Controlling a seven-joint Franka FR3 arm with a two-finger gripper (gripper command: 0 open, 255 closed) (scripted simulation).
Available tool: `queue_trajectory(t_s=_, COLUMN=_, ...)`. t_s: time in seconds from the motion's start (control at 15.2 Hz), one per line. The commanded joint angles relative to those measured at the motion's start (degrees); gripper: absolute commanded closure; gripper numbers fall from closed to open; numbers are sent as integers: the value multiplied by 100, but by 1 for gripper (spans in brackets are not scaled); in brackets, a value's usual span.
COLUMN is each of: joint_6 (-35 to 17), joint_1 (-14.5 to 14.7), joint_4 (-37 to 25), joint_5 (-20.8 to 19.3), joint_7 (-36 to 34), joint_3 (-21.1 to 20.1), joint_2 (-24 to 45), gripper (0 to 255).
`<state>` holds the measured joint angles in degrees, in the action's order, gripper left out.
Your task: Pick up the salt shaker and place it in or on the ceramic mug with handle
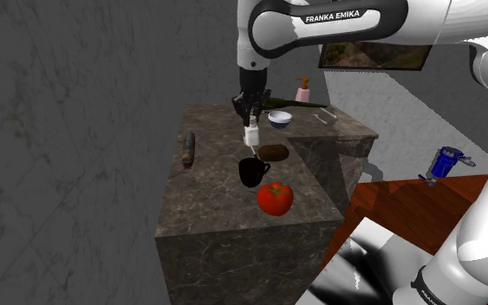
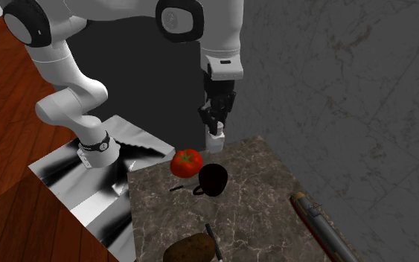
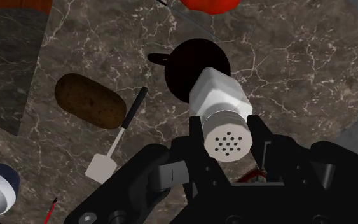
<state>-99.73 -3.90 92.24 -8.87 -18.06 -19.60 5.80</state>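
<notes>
My gripper (image 3: 226, 143) is shut on a white salt shaker (image 3: 220, 105), its perforated cap toward the hand and its body pointing down. It hangs in the air above the stone counter. In the shoulder view the gripper (image 1: 250, 124) holds the shaker (image 1: 252, 136) a little above and behind a black mug (image 1: 251, 171) with a handle. The second exterior view has the shaker (image 2: 215, 138) under the gripper (image 2: 215, 126), above the mug (image 2: 213, 179). Past the shaker's lower end the wrist view has the mug (image 3: 190, 60), dark and round, with its handle sticking out.
On the counter (image 1: 220, 204) lie a red tomato (image 1: 275, 198), a brown potato (image 1: 274, 152), a small spatula (image 3: 117, 140), a white bowl (image 1: 279, 119) and a dark bottle (image 1: 189, 148) on its side. A pink dispenser (image 1: 303, 90) stands at the back.
</notes>
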Motion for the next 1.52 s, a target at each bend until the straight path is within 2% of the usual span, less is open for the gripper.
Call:
queue_trajectory(t_s=0.0, joint_6=21, joint_1=-159, joint_4=23, joint_5=52, joint_7=299, joint_3=118, joint_2=-87, gripper=255)
queue_trajectory(t_s=0.13, joint_6=27, joint_1=-276, joint_4=49, joint_5=89, joint_7=514, joint_3=210, joint_2=-150, gripper=255)
queue_trajectory(t_s=1.45, joint_6=-1547, joint_1=-298, joint_4=1539, joint_5=-11, joint_7=314, joint_3=237, joint_2=-50, gripper=255)
